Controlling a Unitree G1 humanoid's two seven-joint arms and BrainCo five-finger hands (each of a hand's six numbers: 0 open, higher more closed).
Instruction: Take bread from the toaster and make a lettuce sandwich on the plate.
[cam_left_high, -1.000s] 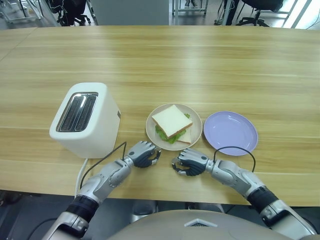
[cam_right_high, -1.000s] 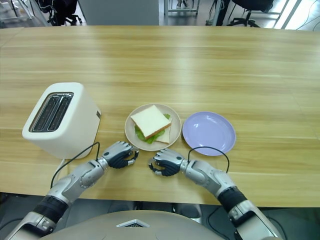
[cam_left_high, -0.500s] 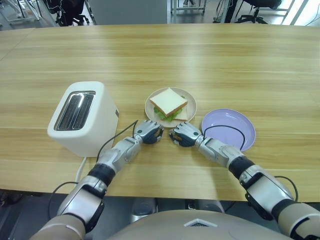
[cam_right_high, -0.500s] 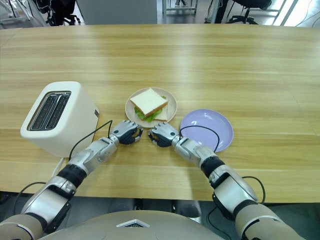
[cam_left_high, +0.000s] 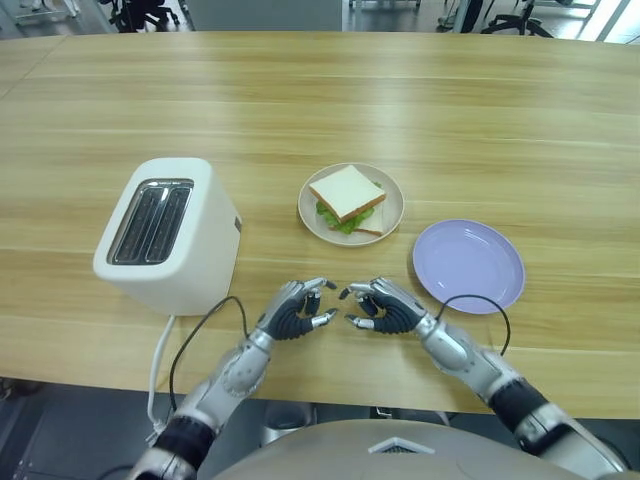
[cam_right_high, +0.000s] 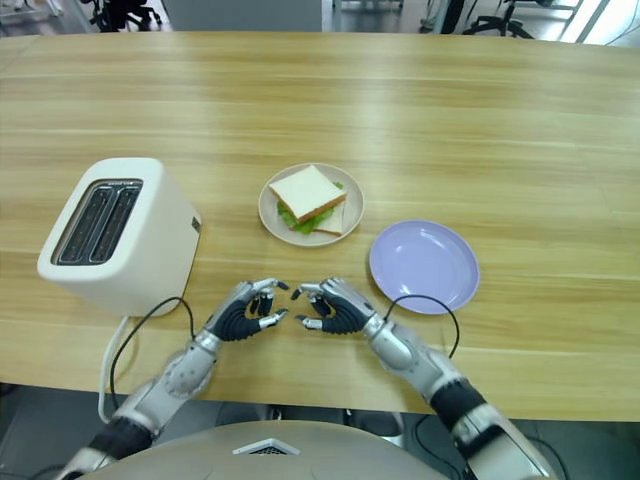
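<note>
On the bench (cam_left_high: 450, 110), the sandwich (cam_left_high: 346, 192) at twelve o'clock looks soft, best held by its crusts; my left hand (cam_left_high: 297, 310) and right hand (cam_left_high: 382, 305) are released.

Nothing here can be read: no words, numbers or signs. The toaster (cam_left_high: 165, 245) at nine o'clock has a small dark patch (cam_left_high: 238, 228) on the side wall facing three o'clock, too small to tell whether it is lettering.

Both arms forward, left robot hand (cam_left_high: 298, 310) and right robot hand (cam_left_high: 382, 306) close together, empty, fingers loosely spread.
</note>
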